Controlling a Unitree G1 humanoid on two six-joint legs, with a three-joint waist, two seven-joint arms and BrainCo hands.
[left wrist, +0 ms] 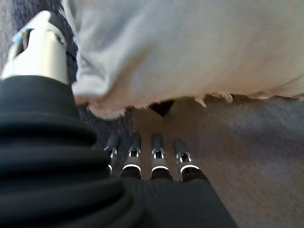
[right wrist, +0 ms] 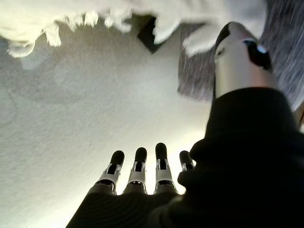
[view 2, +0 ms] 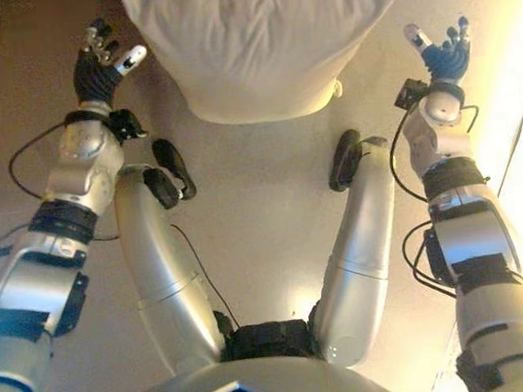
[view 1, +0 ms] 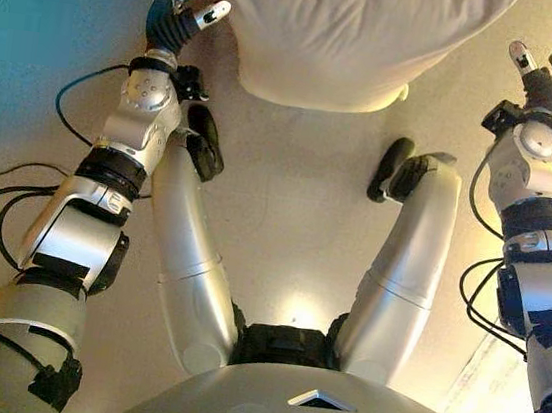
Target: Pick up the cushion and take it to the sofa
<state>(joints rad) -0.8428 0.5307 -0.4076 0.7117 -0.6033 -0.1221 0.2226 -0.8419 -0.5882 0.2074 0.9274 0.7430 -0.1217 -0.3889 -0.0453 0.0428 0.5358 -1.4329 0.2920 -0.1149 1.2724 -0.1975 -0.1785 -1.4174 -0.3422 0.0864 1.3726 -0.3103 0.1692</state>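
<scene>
A: Where is the cushion (view 1: pixel 352 35)?

B: Above the floor (view 1: pixel 293 229), straight ahead, at the far edge of the head views. Pale cream cloth, plump, rounded on its near edge, with a small tag or corner poking out on its right side. Frayed fringe along its lower hem in both wrist views.

A: And the left hand (view 1: pixel 174 8)?

B: Just beside the cushion's left edge, palm turned toward it. Fingers straight and spread, thumb apart from them. Holding nothing. Through the left wrist view, dark fingertips (left wrist: pixel 156 142) in a row pointing at the cushion's hem, short of it, with carpet between. Hard to tell whether the thumb brushes the cloth.

A: The right hand (view 2: pixel 441 44)?

B: Off the cushion's right side, farther from it than the left one. Also wide, fingers straight and fanned, thumb out. Empty. Through the right wrist view, fingers (right wrist: pixel 137 166) over bare pale carpet, the cushion's fringe well beyond their tips.

A: So, cushion lifted or not?

B: Not lifted. Resting above the floor between the two hands, gripped by neither.

A: Anything else near the cushion?

B: Only the floor: light carpet under and around it, a darker patch beyond its right corner in the right wrist view.
</scene>
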